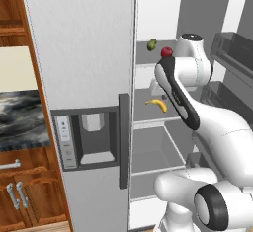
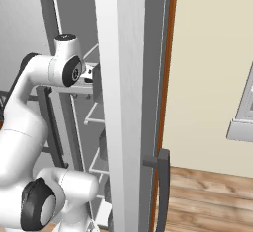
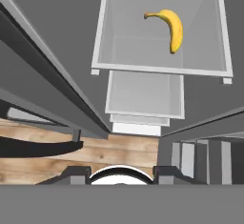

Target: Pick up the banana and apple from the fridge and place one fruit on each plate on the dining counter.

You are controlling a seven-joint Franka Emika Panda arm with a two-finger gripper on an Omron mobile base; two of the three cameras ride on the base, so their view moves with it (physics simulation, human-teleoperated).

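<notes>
- While its right door hangs open, the tall brushed light-grey fridge shows grey shelves.
- Curved bright yellow banana lies on a shelf below the claw, offset sideways, long axis crosswise.
- Small dark red apple sits on the shelf above.
- Claw's spread: cannot tell.

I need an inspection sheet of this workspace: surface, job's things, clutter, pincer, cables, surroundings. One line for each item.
Surface: grey shelves inside the open fridge; wooden floor below.
Job's things: banana lies on a middle shelf, also seen in the hand view; apple sits on the shelf above, close to the arm.
Clutter: olive-green fruit on the apple's shelf, to its left.
Pincer: its tips are above the banana, apart from it, holding nothing; opening cannot be judged.
Cables: nothing seen.
Surroundings: dispenser panel on the closed door, wooden cabinets at left, cream wall at right.
</notes>
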